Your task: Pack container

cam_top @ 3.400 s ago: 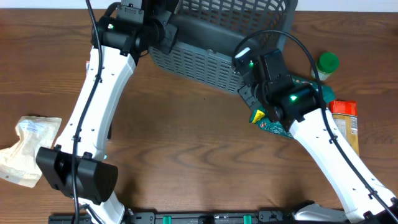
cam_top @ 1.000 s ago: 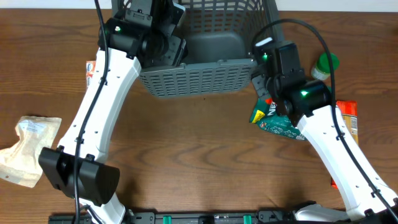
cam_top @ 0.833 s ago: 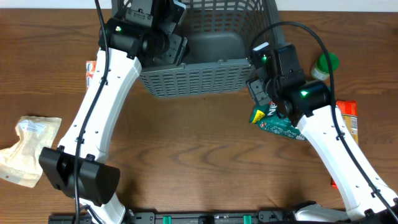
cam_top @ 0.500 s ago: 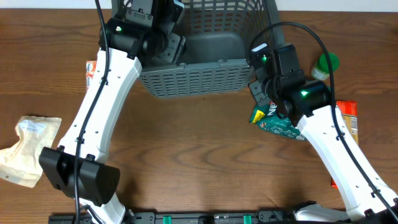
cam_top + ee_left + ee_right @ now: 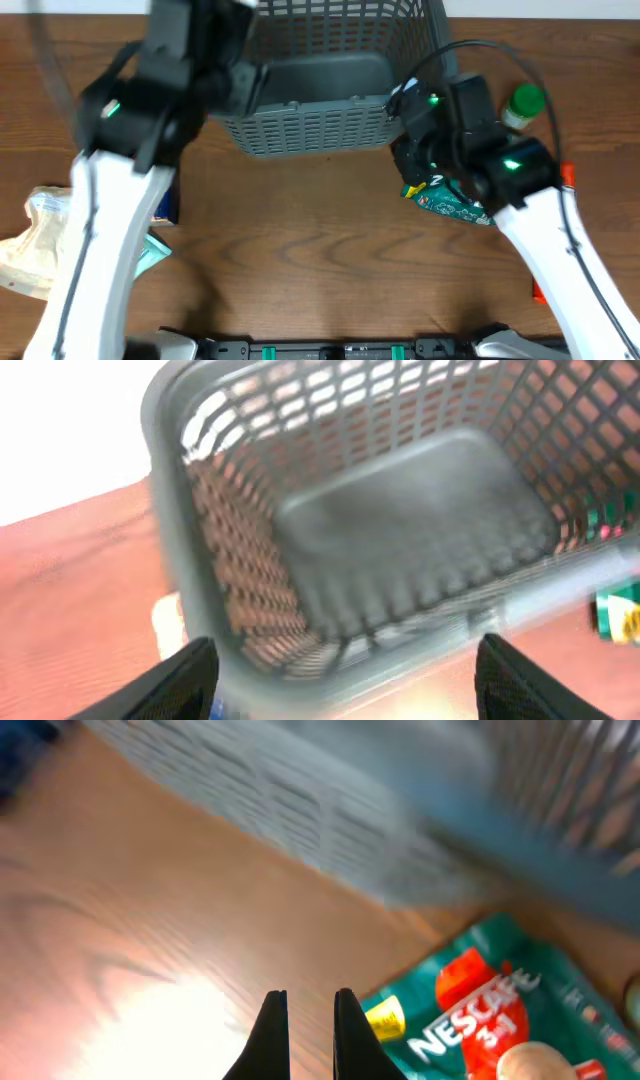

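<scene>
The container (image 5: 310,135), a dark grey slotted basket, stands at the back centre of the table with nothing inside; the left wrist view looks down into it (image 5: 230,550). My left gripper (image 5: 240,85) is motion-blurred at the basket's left front corner. Its fingers (image 5: 190,675) stand wide apart at the frame's lower corners, open (image 5: 350,680), gripping nothing. My right gripper (image 5: 410,160) hovers beside the basket's right front corner, over bare table. It is shut (image 5: 305,1020) on nothing, just left of a green Nescafe packet (image 5: 500,1010) (image 5: 455,205). The basket wall (image 5: 300,790) shows blurred ahead.
A green-capped bottle (image 5: 527,103) and an orange packet (image 5: 566,175) lie at the right edge. A beige pouch (image 5: 30,235) lies at the left edge, with a blue packet (image 5: 165,205) and a pale teal one (image 5: 150,250) near it.
My right gripper has stayed shut, empty, and shifted slightly left. My left arm has swung fast and is blurred, uncovering packets on the left. The basket stayed put.
</scene>
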`<state>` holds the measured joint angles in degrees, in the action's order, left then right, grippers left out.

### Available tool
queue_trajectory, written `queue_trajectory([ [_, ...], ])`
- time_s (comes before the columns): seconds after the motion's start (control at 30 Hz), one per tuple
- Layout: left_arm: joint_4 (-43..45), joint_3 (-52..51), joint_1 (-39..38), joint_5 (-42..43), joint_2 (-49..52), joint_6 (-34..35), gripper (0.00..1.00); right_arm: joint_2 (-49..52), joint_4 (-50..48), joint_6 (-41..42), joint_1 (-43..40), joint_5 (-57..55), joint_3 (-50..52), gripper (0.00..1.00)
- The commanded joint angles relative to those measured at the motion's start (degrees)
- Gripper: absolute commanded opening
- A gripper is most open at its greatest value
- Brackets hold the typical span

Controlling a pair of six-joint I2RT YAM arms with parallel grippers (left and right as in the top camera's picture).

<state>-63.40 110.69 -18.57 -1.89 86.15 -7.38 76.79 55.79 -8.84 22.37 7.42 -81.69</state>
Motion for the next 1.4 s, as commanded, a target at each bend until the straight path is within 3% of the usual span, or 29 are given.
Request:
queue_trajectory([
  [0.0,-4.33,-0.09,0.22,-6.56,-3.61,5.44,0.68,-3.15,1.88,1.70,0.52,3.61,-8.24,0.01],
  [0.2,-11.80,-0.11,2.89,-8.22,-5.75,11.26,0.68,-1.16,1.16,3.39,-2.03,-5.20,-20.48,0.01],
  [0.43,-14.97,-1.03,3.45,-5.40,-1.88,13.14,0.66,6.80,0.85,6.93,-8.17,-5.31,-23.39,0.01],
  [0.6,-18.36,-1.03,3.45,-4.55,1.33,16.33,0.29,12.68,0.55,6.45,-9.22,-3.69,-23.39,0.01],
  [0.73,-20.11,-1.07,3.45,-4.52,2.40,16.35,0.25,15.89,0.50,5.92,-9.22,-3.19,-23.39,0.01],
  [0.83,-20.22,-1.07,3.45,-4.20,2.71,16.52,0.09,17.64,0.52,5.79,-9.22,-2.43,-23.39,0.01],
  [0.9,-20.13,-1.07,3.45,-3.02,2.86,16.50,0.06,18.51,0.52,5.79,-9.22,-2.43,-23.39,0.01],
  [1.37,-17.62,-1.07,3.45,-3.02,8.61,16.48,0.06,19.87,0.94,5.31,-9.22,-2.47,-23.37,0.01],
])
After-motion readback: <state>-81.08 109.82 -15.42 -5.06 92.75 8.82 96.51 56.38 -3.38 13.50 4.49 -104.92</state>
